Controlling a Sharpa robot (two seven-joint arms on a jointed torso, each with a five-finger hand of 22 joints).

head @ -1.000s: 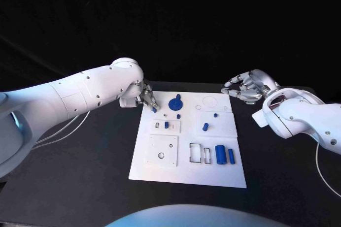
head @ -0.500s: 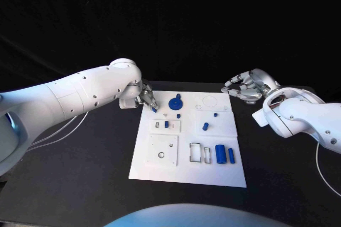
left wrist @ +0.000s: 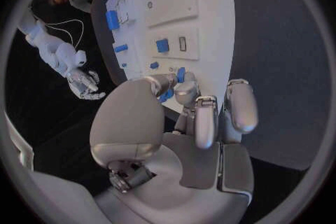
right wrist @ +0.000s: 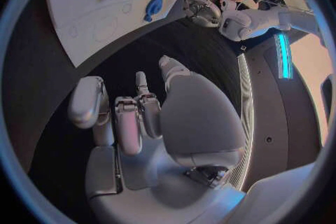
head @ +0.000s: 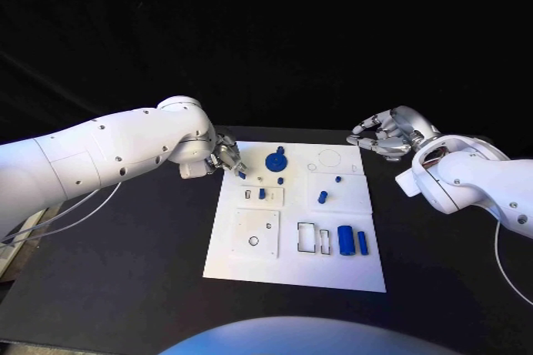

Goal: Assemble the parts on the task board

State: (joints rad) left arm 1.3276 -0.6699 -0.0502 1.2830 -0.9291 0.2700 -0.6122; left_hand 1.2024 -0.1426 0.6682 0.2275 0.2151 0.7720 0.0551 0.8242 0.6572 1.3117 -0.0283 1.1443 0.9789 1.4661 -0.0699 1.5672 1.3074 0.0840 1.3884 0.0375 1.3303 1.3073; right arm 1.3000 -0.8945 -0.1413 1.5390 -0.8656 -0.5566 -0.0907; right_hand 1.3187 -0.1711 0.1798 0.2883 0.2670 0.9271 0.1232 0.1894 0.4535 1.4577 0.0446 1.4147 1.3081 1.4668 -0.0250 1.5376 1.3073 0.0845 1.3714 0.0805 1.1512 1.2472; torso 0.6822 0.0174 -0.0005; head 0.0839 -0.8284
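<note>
Left hand [head: 226, 158] pinches a small blue part [head: 241, 172] over the flat white board's [head: 294, 274] far left corner. Right hand [head: 387, 136], fingers curled, holds nothing beyond the board's far right corner.

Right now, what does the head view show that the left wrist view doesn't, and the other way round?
Head view: the whole task board, all four edges, lying between the two arms. Left wrist view: the left robot hand close up, its fingertips pinching a small blue part over the board. Both: the right robot hand holding nothing, off the board's far right corner.
</note>
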